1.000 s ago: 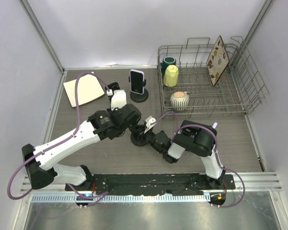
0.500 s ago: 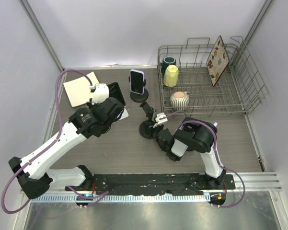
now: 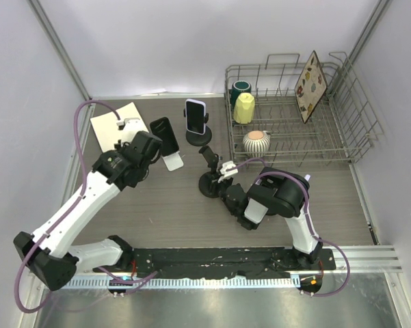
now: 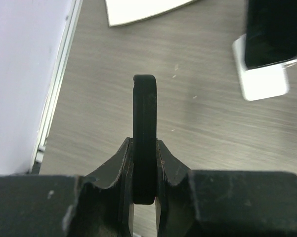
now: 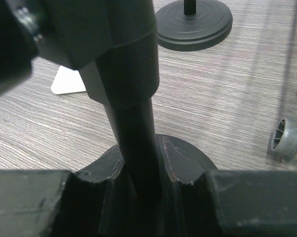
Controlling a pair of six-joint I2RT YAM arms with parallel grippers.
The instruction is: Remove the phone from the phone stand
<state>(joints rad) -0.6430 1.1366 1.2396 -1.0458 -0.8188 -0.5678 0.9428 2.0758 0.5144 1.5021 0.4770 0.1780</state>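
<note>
My left gripper (image 3: 138, 141) is shut on a black phone (image 4: 144, 138), seen edge-on between the fingers and held above the tabletop at the left. In the top view the arm hides this phone. The black phone stand (image 3: 208, 179), with a round base and a bare tilted holder arm, is in the middle of the table. My right gripper (image 3: 223, 186) is shut on the stand's post (image 5: 136, 148) just above its base (image 5: 188, 158).
A second black phone (image 3: 164, 131) leans on a white stand (image 3: 172, 161) right of my left gripper. A third phone (image 3: 195, 115) is on another black round stand behind. A white pad (image 3: 120, 126) lies at the far left. A wire dish rack (image 3: 297, 130) with cups is at the right.
My left gripper has moved left and back, away from the black stand, with the phone in it. The right gripper has closed on the stand's post.
</note>
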